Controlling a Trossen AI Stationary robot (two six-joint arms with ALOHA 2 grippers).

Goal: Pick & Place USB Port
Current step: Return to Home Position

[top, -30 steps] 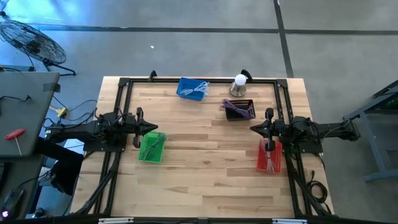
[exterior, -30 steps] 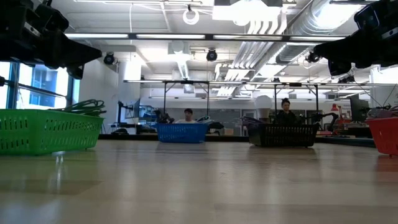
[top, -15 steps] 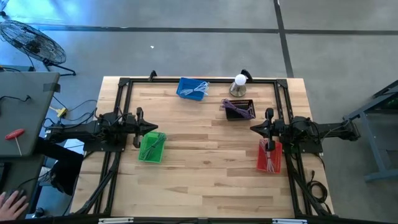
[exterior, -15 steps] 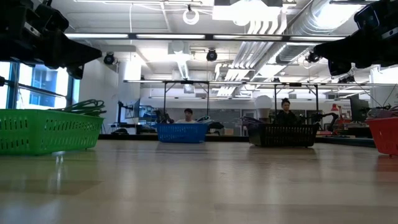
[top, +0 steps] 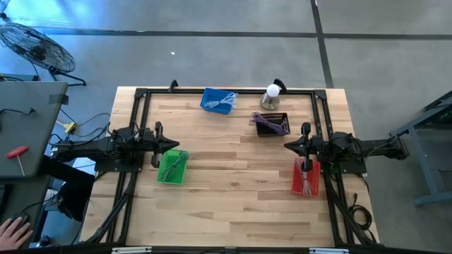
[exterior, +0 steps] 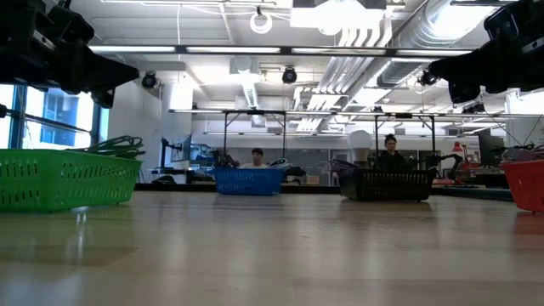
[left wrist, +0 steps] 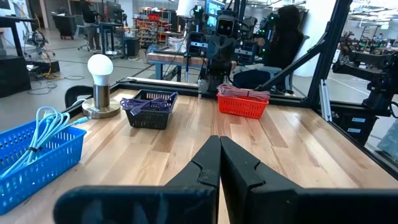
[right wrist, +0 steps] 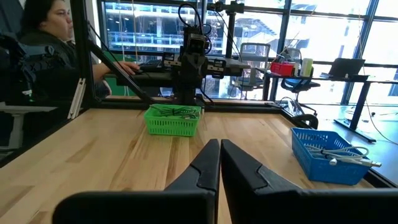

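Four small baskets of cables stand on the wooden table: a green one [top: 172,166] at the left, a blue one [top: 218,100] at the far edge, a black one [top: 272,124] with purple cables, and a red one [top: 305,177] at the right. My left gripper [top: 178,144] hovers shut just beyond the green basket, above the table. My right gripper [top: 287,145] hovers shut beside the red basket. The wrist views show each pair of fingers [left wrist: 220,163] [right wrist: 220,163] closed together, holding nothing. No separate USB port shows.
A white bulb on a metal base [top: 271,97] stands at the far edge beside the black basket [left wrist: 148,109]. A black frame [top: 226,90] rims the table. The middle of the tabletop [top: 233,166] is bare wood. A person [right wrist: 43,56] sits beyond the left side; a hand [top: 13,230] shows bottom left.
Both arms have kept still. A person's hand has come into the high view at the bottom left corner, off the table.
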